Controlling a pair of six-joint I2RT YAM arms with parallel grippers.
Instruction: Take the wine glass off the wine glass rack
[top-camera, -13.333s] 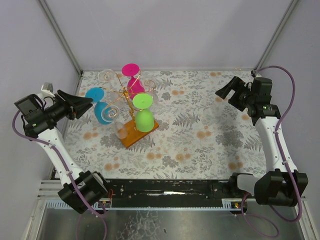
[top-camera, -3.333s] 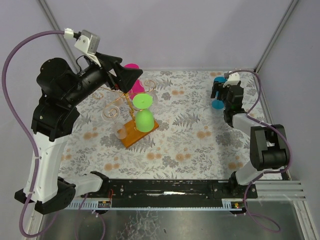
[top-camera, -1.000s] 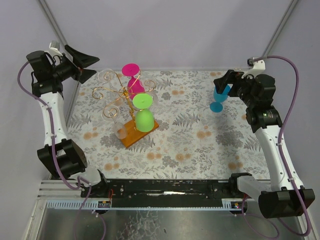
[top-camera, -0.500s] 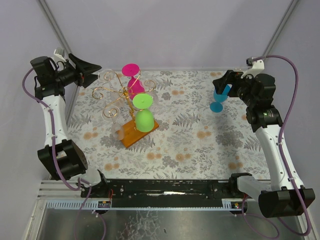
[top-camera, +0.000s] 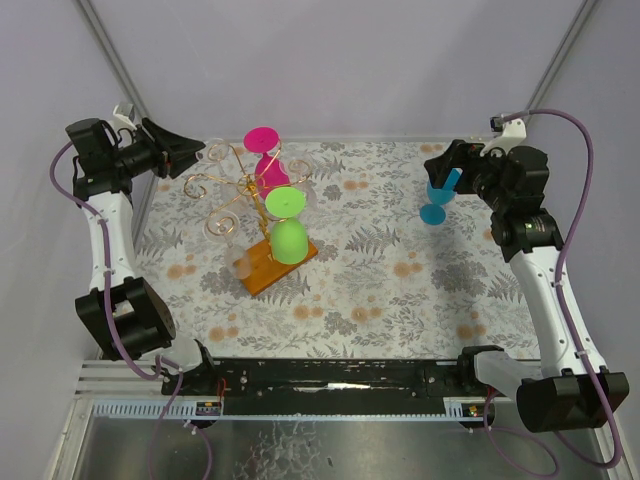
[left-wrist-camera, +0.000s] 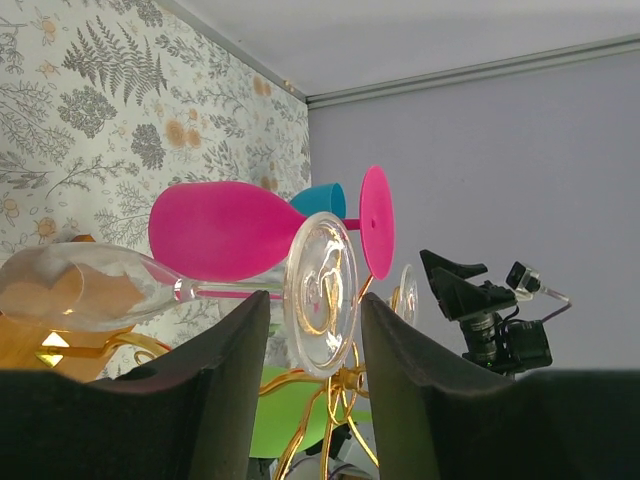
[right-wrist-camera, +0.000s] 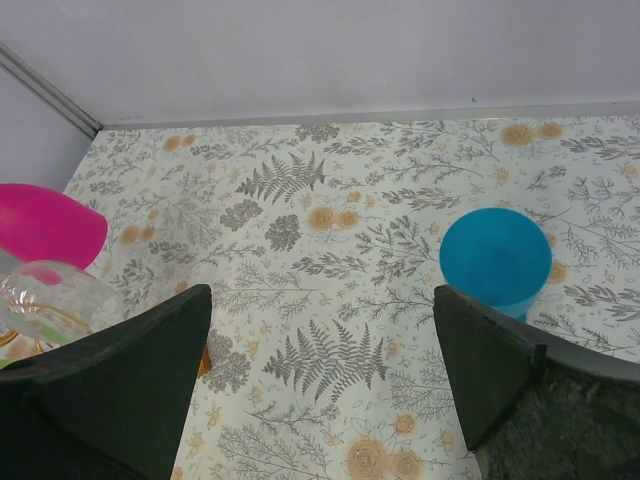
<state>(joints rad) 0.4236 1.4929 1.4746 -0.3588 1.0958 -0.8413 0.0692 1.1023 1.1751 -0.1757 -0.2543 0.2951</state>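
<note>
The wine glass rack (top-camera: 243, 188) stands in the left half of the flower-patterned bench (top-camera: 400, 290) in the overhead view. Its gold wire arms curl out from a central stem above a wooden base (top-camera: 262, 276) set askew to the bench edges. A pink glass (top-camera: 262, 150) hangs foot up on the rack's far side, toward the top of the frame. A green glass (top-camera: 288, 228) hangs foot up on the side facing the frame's centre.

The left claw (top-camera: 198, 157) is in the upper left of the overhead frame, level with the top of the rack. It points at a clear wine glass (left-wrist-camera: 120, 285) hung on the rack's upper-left arm. In the left wrist view this glass lies across the frame, with its bowl at the left and its round foot between the two black fingers (left-wrist-camera: 215, 390). The claw is partly spread, each finger close beside the rim of the foot. Whether either finger touches the rim cannot be told.

The right claw (right-wrist-camera: 320, 300) is spread wide and pinches nothing. It hangs in the upper right of the overhead frame. A blue wine glass (top-camera: 436, 195) stands upright on the bench below it, well apart from the rack. In the right wrist view its round top shows near the finger at the right of the frame.
</note>
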